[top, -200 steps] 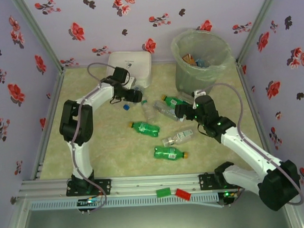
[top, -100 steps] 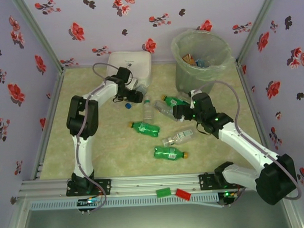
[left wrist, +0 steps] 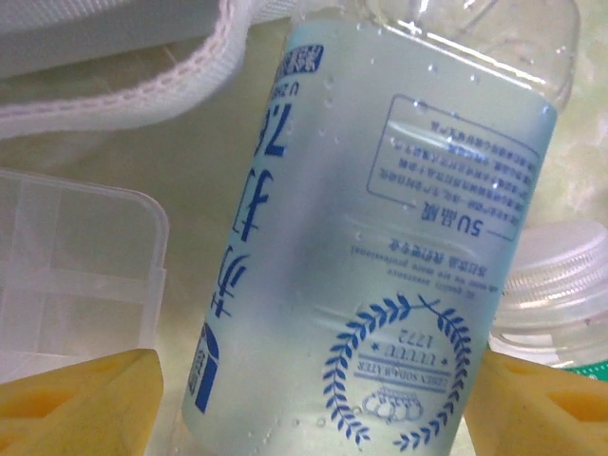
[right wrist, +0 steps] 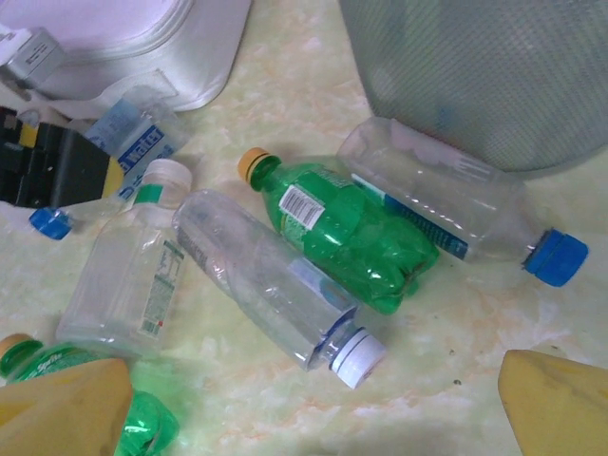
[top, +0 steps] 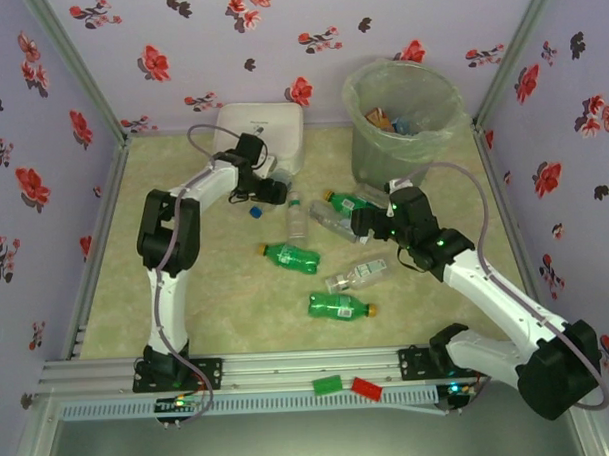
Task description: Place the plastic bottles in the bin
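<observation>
— Where was the left gripper (top: 274,192)?
— Upper middle of the overhead view, just below the white box (top: 261,124). Its wrist view had a clear blue-label bottle (left wrist: 380,237) between the yellow pads (left wrist: 76,399), close to both. I could not tell whether they pinched it.
— And the right gripper (top: 357,222)?
— Right of centre, its jaws spread wide and holding nothing. Its wrist view showed a green bottle (right wrist: 351,233) in the middle, a white-capped clear bottle (right wrist: 266,285) touching it on the left, and a blue-capped bottle (right wrist: 446,204) just beside the bin's base.
— The bin (top: 377,155)?
— Upper right, upright and bag-lined, with a few items inside. Two more green bottles (top: 291,256) and a clear one (top: 356,275) lay at the centre of the floor.
</observation>
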You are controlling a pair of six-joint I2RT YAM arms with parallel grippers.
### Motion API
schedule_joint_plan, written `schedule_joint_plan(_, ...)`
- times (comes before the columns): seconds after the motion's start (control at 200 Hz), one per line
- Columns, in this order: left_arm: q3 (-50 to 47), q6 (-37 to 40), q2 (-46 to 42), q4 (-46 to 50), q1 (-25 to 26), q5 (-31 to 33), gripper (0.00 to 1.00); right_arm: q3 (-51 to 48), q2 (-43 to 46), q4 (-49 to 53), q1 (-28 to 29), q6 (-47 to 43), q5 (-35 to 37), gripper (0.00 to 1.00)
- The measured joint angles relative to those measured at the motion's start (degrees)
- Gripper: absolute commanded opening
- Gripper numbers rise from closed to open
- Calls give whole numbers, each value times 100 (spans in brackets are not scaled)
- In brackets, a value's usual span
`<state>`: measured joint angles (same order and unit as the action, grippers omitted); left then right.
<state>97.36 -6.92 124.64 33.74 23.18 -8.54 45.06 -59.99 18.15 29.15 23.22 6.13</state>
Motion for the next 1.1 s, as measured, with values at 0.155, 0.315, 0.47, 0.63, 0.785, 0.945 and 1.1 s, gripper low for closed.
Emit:
schedule_joint_plan(0.155, 0, 7, 13, -28, 7, 42, 64, -7, 0, -7, 0, 236, 138, 100)
schedule_joint_plan(0.315, -15, 24, 13, -50, 37, 46, 54, -11, 0, -28, 0, 282, 76, 100)
schedule_joint_plan(0.47, -361, 24, -166, -363, 83, 83, 50, -9, -2, -76, 0, 275, -109, 100)
schedule_joint_plan(0.63, -1193, -74, -693, -743, 186, 101, 49, -31, -50, -387, 0, 455, -236, 100)
schedule_joint_plan(0.785, -2127, -450, -1427, -1102, 240, 96, 48, -144, -289, -809, 0, 955, -391, 100)
schedule_joint_plan(0.945, -2911, -848, -2350, -1731, 282, 22, 48, -168, -599, -1362, 0, 1392, -890, 100)
schedule_joint_plan(1.1, -3456, -1123, -3156, -2334, 446, -197, 48, -138, -901, -2028, 15, 1740, -1375, 100)
